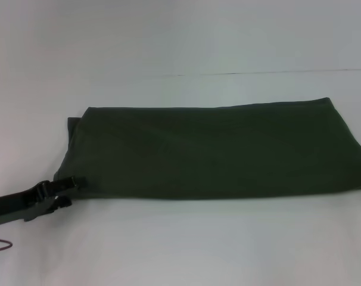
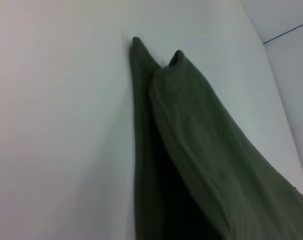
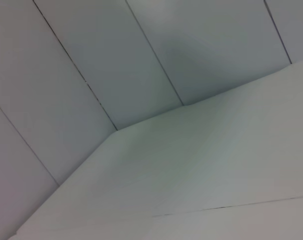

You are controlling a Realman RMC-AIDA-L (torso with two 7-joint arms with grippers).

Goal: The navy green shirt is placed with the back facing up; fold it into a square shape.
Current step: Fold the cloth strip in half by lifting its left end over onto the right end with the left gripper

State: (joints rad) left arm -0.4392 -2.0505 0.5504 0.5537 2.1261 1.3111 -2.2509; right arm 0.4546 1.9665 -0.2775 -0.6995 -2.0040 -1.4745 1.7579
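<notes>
The black left gripper [image 1: 66, 192], widely parted, touches the near-left corner of the long dark olive-green fabric shirt [image 1: 216, 152], whose long axis stretches rightward across the white tabletop [image 1: 180, 244].

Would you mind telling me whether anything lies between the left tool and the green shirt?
Nothing visible does. The left tool sits at the near left corner of the navy green shirt, with only bare white table around it.

- We see the navy green shirt [image 1: 216, 149] as plain dark olive green, unpatterned.
- We see the left gripper [image 1: 64, 192] at the shirt's 8 o'clock corner, black.
- We see the table [image 1: 180, 244] plain white.
</notes>
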